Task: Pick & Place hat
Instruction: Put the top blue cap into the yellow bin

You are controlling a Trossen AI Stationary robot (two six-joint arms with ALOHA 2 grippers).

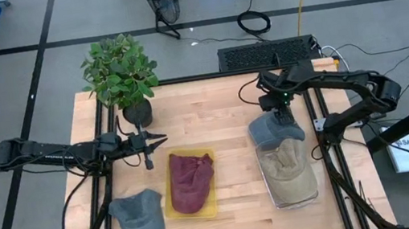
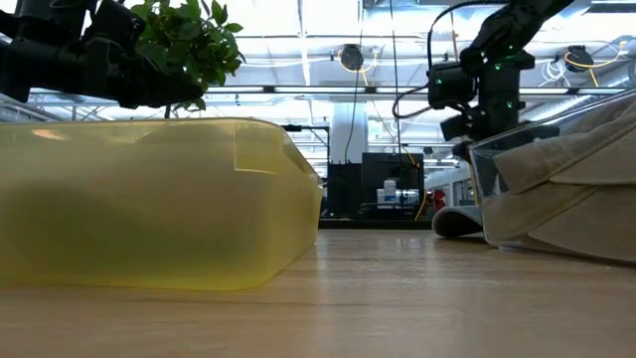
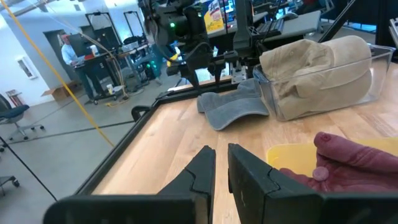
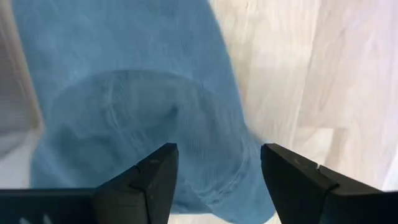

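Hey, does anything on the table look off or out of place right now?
Yes: one grey hat lies just outside the clear bin, beneath the open right gripper. Another grey hat sits loose on the table.

In the right wrist view the blue-grey hat point(image 4: 143, 112) runs off the frame's edges, so its outline is incomplete. From above, the right gripper point(image 1: 284, 112) covers part of that hat. In the low view the yellow tray point(image 2: 149, 199) hides its contents, and the clear bin point(image 2: 517, 164) beside it is cut off.
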